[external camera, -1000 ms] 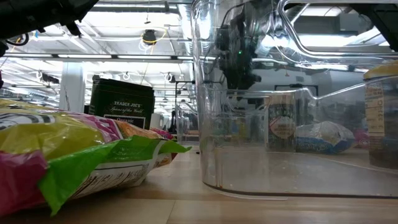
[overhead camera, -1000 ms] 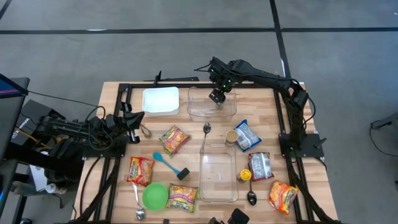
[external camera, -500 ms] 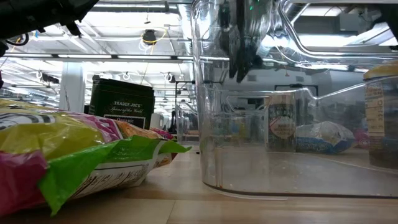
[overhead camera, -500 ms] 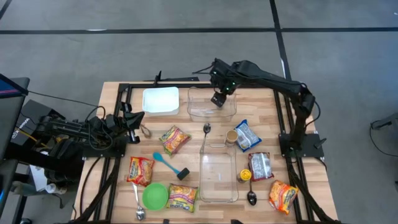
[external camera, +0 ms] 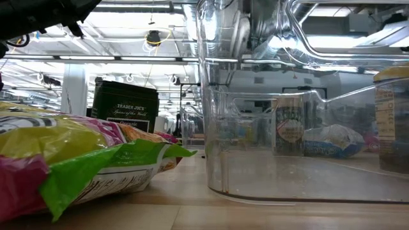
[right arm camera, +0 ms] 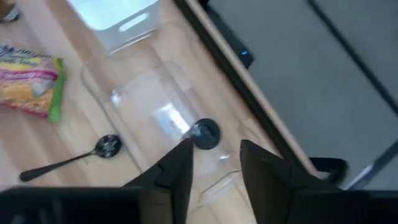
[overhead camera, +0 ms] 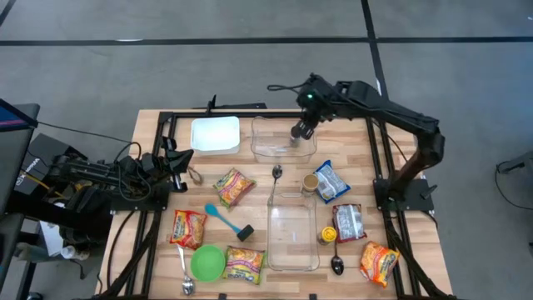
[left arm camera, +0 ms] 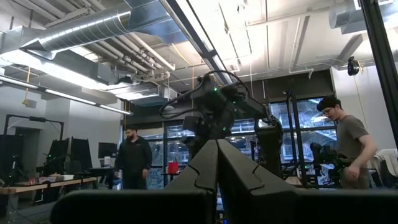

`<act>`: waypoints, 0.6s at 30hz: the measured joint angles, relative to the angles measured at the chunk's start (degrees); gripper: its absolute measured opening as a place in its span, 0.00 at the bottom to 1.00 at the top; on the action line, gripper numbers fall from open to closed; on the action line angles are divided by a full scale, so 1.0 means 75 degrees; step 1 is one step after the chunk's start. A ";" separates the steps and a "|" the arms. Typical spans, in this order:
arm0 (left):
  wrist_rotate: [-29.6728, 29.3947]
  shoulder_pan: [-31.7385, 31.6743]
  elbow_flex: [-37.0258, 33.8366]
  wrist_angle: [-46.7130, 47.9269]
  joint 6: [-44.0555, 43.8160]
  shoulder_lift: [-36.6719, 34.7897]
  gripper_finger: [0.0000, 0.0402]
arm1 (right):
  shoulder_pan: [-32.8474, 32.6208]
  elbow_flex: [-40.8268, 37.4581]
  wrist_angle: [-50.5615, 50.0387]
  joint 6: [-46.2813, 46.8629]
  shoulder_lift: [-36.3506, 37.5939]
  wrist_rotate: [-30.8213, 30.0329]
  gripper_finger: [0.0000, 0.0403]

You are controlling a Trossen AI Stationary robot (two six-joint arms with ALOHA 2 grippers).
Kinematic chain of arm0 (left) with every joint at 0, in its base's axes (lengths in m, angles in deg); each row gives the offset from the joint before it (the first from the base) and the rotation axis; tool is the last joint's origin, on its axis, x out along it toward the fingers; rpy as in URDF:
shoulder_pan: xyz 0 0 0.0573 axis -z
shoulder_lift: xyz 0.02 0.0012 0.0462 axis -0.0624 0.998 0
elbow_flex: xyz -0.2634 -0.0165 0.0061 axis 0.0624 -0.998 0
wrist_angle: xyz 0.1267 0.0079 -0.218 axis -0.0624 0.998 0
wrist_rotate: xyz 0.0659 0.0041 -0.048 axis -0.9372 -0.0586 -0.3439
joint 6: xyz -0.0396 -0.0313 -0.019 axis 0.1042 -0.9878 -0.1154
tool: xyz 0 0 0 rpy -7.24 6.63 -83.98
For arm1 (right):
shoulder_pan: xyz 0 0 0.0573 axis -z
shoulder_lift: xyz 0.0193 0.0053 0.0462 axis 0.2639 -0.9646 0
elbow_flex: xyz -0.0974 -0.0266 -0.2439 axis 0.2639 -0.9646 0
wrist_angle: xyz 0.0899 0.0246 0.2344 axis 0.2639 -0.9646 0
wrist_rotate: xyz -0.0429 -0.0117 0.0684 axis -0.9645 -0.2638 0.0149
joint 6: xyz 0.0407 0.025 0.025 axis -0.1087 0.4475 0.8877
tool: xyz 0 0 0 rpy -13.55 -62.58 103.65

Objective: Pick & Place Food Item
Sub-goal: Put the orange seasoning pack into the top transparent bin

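— Food item, whereabouts?
— Small dark disc (right arm camera: 205,132), presumably it, lying in clear container (overhead camera: 255,138). Right pincer (right arm camera: 216,144): lifted away, narrowing, empty. Left pincer (overhead camera: 179,158): shut, parked at tabletop (overhead camera: 258,179) edge. Placement likely done.

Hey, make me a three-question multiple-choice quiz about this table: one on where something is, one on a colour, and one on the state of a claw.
1. Where is the right claw?
A. over the green bowl
B. over the clear bin by the white container
C. over the blue spatula

2. What colour is the bowl near the table's front edge?
A. green
B. red
C. white

3. How are the left claw's fingers?
A. wide open
B. holding a spoon
C. shut

Answers: 1 B, the high view shows it above the clear bin beside the white container. 2 A, it looks bright green. 3 C, the left wrist view shows the fingers pressed together, empty.
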 joint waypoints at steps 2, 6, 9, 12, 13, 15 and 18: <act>-0.0002 -0.0001 0.0000 0.0000 0.0000 0.0000 0.00 | 0.0002 -0.0003 -0.0038 0.0013 0.0102 -0.0210 0.25; -0.0003 0.0000 0.0000 0.0000 0.0000 0.0000 0.00 | 0.0012 -0.0006 -0.0041 0.0133 0.0269 -0.0246 0.19; -0.0003 0.0000 0.0000 0.0000 0.0000 0.0000 0.00 | -0.0041 -0.0006 -0.0122 0.0201 0.0249 -0.0184 0.16; -0.0003 0.0000 0.0000 0.0000 0.0000 0.0000 0.00 | -0.0161 -0.0006 -0.0362 0.0166 0.0127 0.0089 0.15; -0.0001 -0.0001 0.0000 0.0000 0.0000 0.0000 0.00 | -0.0226 -0.0006 -0.0420 0.0162 0.0076 0.0255 0.14; -0.0003 0.0000 0.0000 0.0001 0.0000 0.0000 0.00 | -0.0344 -0.0009 -0.0499 0.0143 -0.0043 0.0555 0.14; -0.0003 -0.0002 0.0000 0.0003 0.0000 0.0000 0.00 | -0.0605 -0.0168 -0.0401 0.0094 -0.0055 0.0674 0.13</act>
